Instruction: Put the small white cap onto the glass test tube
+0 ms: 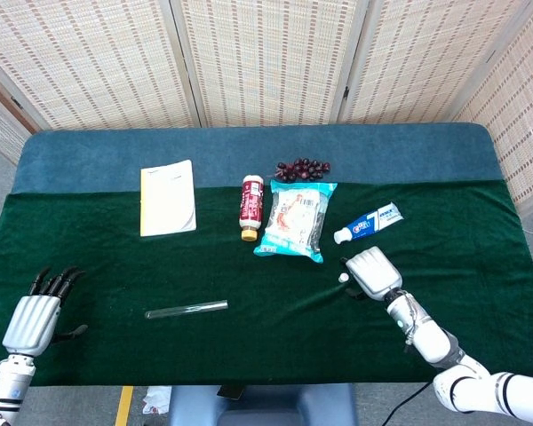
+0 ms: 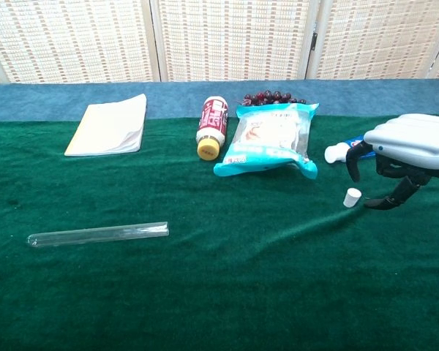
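The small white cap (image 2: 352,197) stands on the green cloth right of centre, also seen as a white dot, the cap (image 1: 344,278), in the head view. My right hand (image 2: 406,150) hovers just right of it, fingers apart and curved down around the cap without touching, holding nothing; it shows in the head view as the right hand (image 1: 373,272). The glass test tube (image 2: 98,234) lies flat on the cloth at the left, tube (image 1: 186,309). My left hand (image 1: 34,315) hovers open near the front left edge, well left of the tube.
A notebook (image 2: 110,126) lies at the back left. A red-labelled bottle (image 2: 211,127), a blue snack bag (image 2: 271,137), dark grapes (image 2: 271,97) and a toothpaste tube (image 2: 344,151) sit behind the cap. Blue cloth (image 1: 249,151) covers the table's far strip.
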